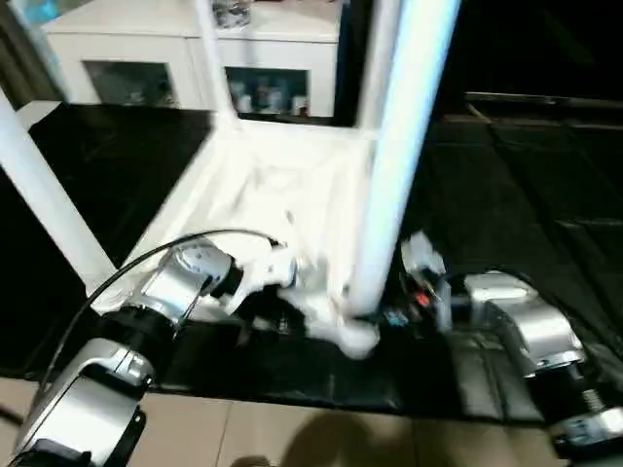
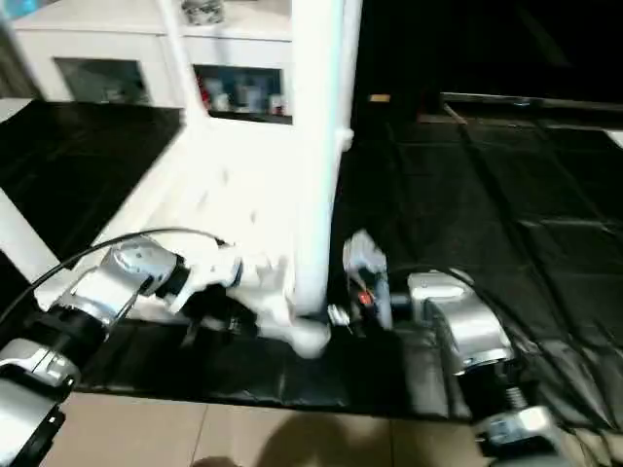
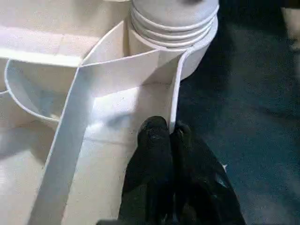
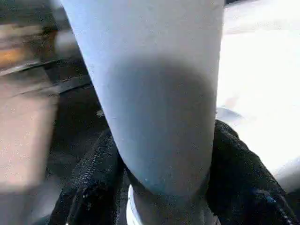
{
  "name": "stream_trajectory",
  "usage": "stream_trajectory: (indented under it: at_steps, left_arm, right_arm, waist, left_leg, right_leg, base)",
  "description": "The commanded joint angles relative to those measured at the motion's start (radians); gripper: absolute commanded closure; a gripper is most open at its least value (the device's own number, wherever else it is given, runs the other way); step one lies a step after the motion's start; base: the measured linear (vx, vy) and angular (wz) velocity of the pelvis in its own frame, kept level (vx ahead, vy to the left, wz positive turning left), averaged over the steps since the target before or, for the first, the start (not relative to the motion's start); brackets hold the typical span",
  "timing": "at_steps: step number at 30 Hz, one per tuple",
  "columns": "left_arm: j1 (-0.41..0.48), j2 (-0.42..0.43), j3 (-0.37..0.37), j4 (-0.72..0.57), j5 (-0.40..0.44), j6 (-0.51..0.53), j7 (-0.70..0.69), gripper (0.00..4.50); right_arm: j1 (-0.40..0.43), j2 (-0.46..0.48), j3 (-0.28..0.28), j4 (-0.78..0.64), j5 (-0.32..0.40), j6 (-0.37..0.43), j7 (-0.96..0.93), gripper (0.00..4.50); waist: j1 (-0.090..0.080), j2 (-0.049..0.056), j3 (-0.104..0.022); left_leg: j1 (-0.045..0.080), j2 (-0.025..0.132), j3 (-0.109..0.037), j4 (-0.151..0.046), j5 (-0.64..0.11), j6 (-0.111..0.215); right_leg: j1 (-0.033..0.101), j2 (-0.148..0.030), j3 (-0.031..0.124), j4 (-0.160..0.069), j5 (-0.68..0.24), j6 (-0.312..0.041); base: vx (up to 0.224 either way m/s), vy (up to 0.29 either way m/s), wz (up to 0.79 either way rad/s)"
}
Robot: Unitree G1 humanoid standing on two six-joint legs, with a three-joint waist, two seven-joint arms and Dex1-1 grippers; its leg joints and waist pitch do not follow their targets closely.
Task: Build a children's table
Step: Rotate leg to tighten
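Note:
The children's table lies upside down on a black mat, its ribbed white underside facing up. One leg stands upright in the near right corner socket, and its ringed base sits in the socket. Another leg rises at the left and a further one at the back. My left gripper is shut on the thin rim wall of the top beside that socket. My right gripper is shut on the lower part of the near leg, a black finger pressed on each side.
A white cabinet with glass-fronted shelves stands behind the table. The black mat stretches off to the right. Tan floor lies in front of the mat. A black cable loops over my left forearm.

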Motion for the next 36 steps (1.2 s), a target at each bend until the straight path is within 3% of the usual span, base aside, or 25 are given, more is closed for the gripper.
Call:
stream_trajectory:
  at_steps: [1,3,4,8,11,13,14,17,20,24,26,29,32,36]
  left_arm:
    - [-0.031,-0.076,0.03,-0.037,-0.025,0.064,0.123,4.5]
    - [-0.028,-0.091,0.037,-0.055,-0.024,0.096,0.153,4.5]
    - [-0.026,-0.142,0.066,-0.085,-0.031,0.162,0.244,4.5]
    - [-0.023,-0.21,0.105,-0.123,-0.044,0.238,0.351,4.5]
    - [-0.012,-0.227,0.104,-0.153,-0.045,0.248,0.365,4.5]
    - [-0.011,-0.226,0.103,-0.154,-0.044,0.25,0.366,4.5]
    - [-0.013,-0.214,0.102,-0.145,-0.04,0.238,0.363,4.5]
    - [-0.013,-0.198,0.102,-0.136,-0.036,0.22,0.354,4.5]
    - [-0.011,-0.173,0.097,-0.125,-0.033,0.187,0.319,4.5]
    - [-0.01,-0.137,0.087,-0.104,-0.031,0.13,0.261,4.5]
    - [-0.01,-0.091,0.073,-0.081,-0.028,0.088,0.179,4.5]
    - [-0.009,-0.047,0.05,-0.056,-0.029,-0.009,0.075,4.5]
    - [-0.011,-0.017,0.031,-0.04,-0.026,-0.049,0.002,4.5]
    - [-0.001,0.019,-0.003,-0.062,-0.052,-0.088,-0.156,4.5]
  right_arm:
    - [-0.025,0.088,0.043,-0.003,-0.024,0.037,-0.128,2.43]
    - [-0.031,0.112,0.041,0.003,-0.038,0.054,-0.175,2.44]
    - [-0.058,0.174,0.034,0.035,-0.074,0.086,-0.309,2.45]
    - [-0.101,0.239,0.028,0.078,-0.116,0.105,-0.451,2.46]
    - [-0.111,0.256,0.034,0.075,-0.128,0.109,-0.463,2.46]
    - [-0.108,0.257,0.033,0.069,-0.125,0.11,-0.457,1.96]
    - [-0.092,0.244,0.04,0.054,-0.124,0.102,-0.434,1.96]
    - [-0.075,0.228,0.045,0.039,-0.13,0.088,-0.412,1.72]
    - [-0.057,0.196,0.036,0.023,-0.125,0.059,-0.379,1.54]
    - [-0.04,0.145,0.031,0.014,-0.118,0.027,-0.317,1.22]
    - [-0.031,0.091,0.022,0.004,-0.081,0.009,-0.206,1.0]
    - [-0.025,0.042,0.004,-0.013,-0.037,0.001,-0.082,0.76]
    - [-0.025,-0.002,0.016,-0.027,-0.022,-0.005,0.011,0.45]
    - [-0.032,-0.094,0.088,-0.04,-0.013,-0.054,0.223,0.36]
  waist:
    - [-0.005,-0.004,-0.058]
    - [-0.021,-0.004,-0.058]
    - [-0.028,-0.005,-0.059]
    - [-0.047,0.001,-0.065]
    - [-0.05,0.003,-0.07]
    - [-0.051,0.005,-0.072]
    - [-0.052,0.009,-0.073]
    - [-0.054,0.008,-0.071]
    - [-0.05,0.002,-0.068]
    - [-0.046,0.005,-0.067]
    - [-0.041,0.01,-0.067]
    - [-0.03,0.002,-0.069]
    - [-0.02,0.005,-0.071]
    - [0.01,0.006,-0.076]
  left_leg:
    - [-0.001,0.079,-0.042,-0.079,-0.125,0.018]
    - [-0.003,0.073,-0.039,-0.076,-0.118,0.024]
    - [-0.003,0.069,-0.037,-0.074,-0.101,0.032]
    - [-0.009,0.069,-0.036,-0.07,-0.039,0.053]
    - [-0.011,0.073,-0.038,-0.067,-0.007,0.085]
    - [-0.012,0.076,-0.04,-0.065,0.011,0.104]
    - [-0.01,0.078,-0.04,-0.064,0.015,0.111]
    - [-0.009,0.081,-0.04,-0.066,-0.001,0.116]
    - [-0.009,0.076,-0.036,-0.067,-0.027,0.109]
    - [-0.006,0.078,-0.036,-0.069,-0.039,0.108]
    - [-0.005,0.077,-0.038,-0.069,-0.05,0.108]
    - [-0.005,0.084,-0.036,-0.068,-0.045,0.12]
    - [-0.004,0.087,-0.036,-0.066,-0.031,0.126]
    - [-0.001,0.095,-0.037,-0.062,-0.001,0.128]
  right_leg:
    - [0.058,-0.132,0.08,-0.111,-0.377,-0.02]
    - [0.06,-0.131,0.08,-0.116,-0.381,-0.016]
    - [0.061,-0.13,0.082,-0.115,-0.369,-0.019]
    - [0.063,-0.122,0.082,-0.102,-0.245,-0.058]
    - [0.066,-0.123,0.086,-0.089,-0.142,-0.081]
    - [0.067,-0.125,0.087,-0.081,-0.084,-0.093]
    - [0.065,-0.125,0.087,-0.078,-0.06,-0.1]
    - [0.067,-0.127,0.087,-0.08,-0.053,-0.111]
    - [0.069,-0.128,0.088,-0.088,-0.101,-0.097]
    - [0.067,-0.126,0.088,-0.091,-0.145,-0.078]
    - [0.067,-0.127,0.086,-0.095,-0.162,-0.073]
    - [0.065,-0.125,0.087,-0.089,-0.136,-0.075]
    - [0.062,-0.126,0.088,-0.082,-0.11,-0.079]
    - [0.057,-0.13,0.09,-0.067,-0.048,-0.103]
  base:
    - [0.0,0.0,0.0]
    - [0.0,0.0,0.0]
    - [0.0,0.0,0.0]
    - [0.0,0.0,0.0]
    - [0.0,0.0,0.0]
    - [0.0,0.0,0.0]
    - [0.0,0.0,0.0]
    - [0.0,0.0,0.0]
    - [0.0,0.0,0.0]
    - [0.0,0.0,0.0]
    - [0.0,0.0,0.0]
    - [0.0,0.0,0.0]
    - [0.0,0.0,0.0]
    - [0.0,0.0,0.0]
